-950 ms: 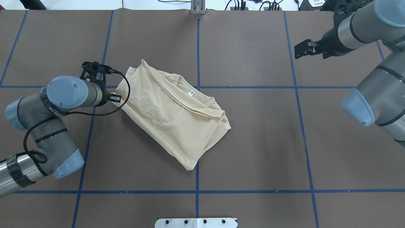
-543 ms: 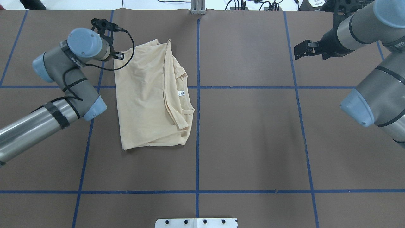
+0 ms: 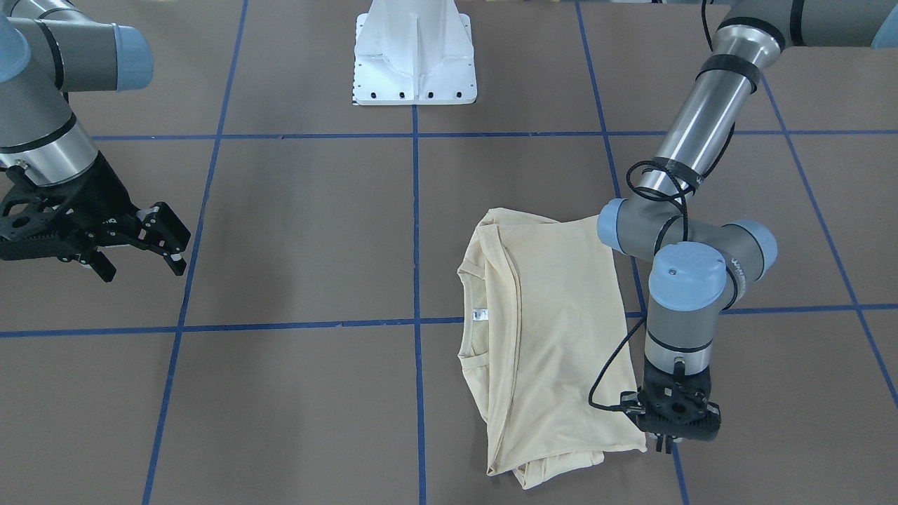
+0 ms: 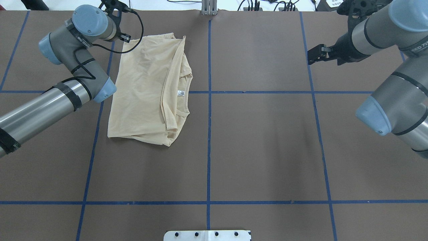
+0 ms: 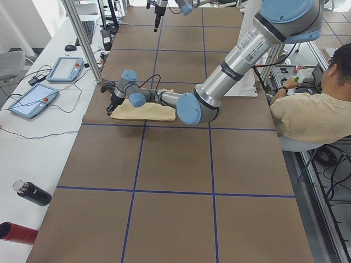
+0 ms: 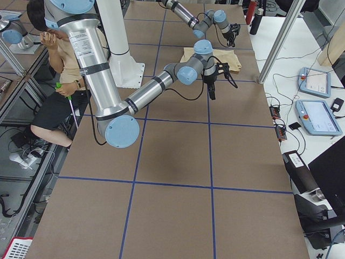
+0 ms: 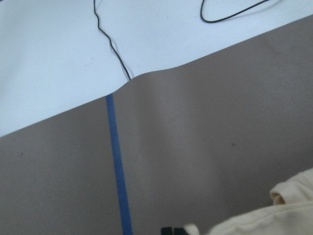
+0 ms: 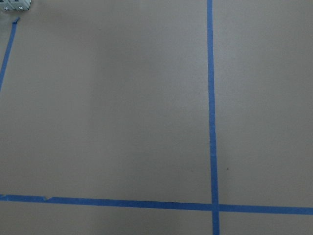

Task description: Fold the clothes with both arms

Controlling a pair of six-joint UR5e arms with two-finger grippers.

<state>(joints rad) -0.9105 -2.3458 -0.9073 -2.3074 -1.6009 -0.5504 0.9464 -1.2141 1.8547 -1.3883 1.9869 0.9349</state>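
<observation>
Brown desk cover is left bare on the robot's side of the folded T-shirt and all along its right. The T-shirt is laid flat, reaching close to the desk's far edge. Its far left corner is by the left hand, which is just starting to open. The right hand is held well to the T-shirt's right, fingers spread and empty.

Bright, even light from above fills every view. The counter carries a faint pale sheen and only soft, thin shadows. The right wrist view is dimmer and slightly soft; the rest look sharp.
</observation>
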